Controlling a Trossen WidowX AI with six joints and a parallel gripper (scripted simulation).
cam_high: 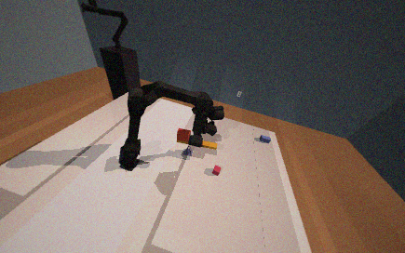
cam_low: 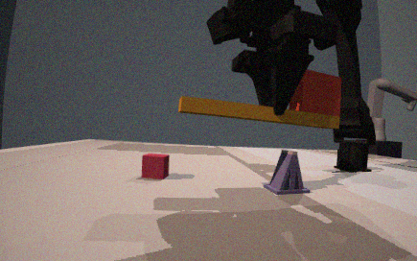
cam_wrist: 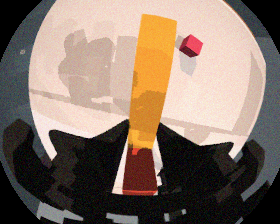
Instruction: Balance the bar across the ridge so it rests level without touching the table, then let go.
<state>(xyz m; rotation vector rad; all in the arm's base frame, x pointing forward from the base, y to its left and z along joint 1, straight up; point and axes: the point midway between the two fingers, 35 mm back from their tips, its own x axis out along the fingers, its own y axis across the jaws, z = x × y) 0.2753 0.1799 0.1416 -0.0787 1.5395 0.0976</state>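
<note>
The orange-yellow bar (cam_high: pixel 209 145) (cam_low: pixel 221 107) (cam_wrist: pixel 153 65) has a large red block (cam_high: pixel 183 135) (cam_low: pixel 323 91) (cam_wrist: pixel 140 175) on one end. My gripper (cam_high: pixel 195 141) (cam_low: pixel 278 111) (cam_wrist: pixel 143 124) is shut on the bar, between its middle and the block end. The bar is in the air; in the exterior view it slants down toward the block end. The purple ridge (cam_high: pixel 187 152) (cam_low: pixel 285 175) stands upright on the table, with the bar above it and not touching it. The ridge is not seen in the wrist view.
A small red cube (cam_high: pixel 216 170) (cam_low: pixel 154 166) (cam_wrist: pixel 191 46) lies on the table, on the side of the bar's bare end. A blue block (cam_high: pixel 265 139) lies near the table's far edge in the top view. Another arm (cam_low: pixel 380 103) stands in the background.
</note>
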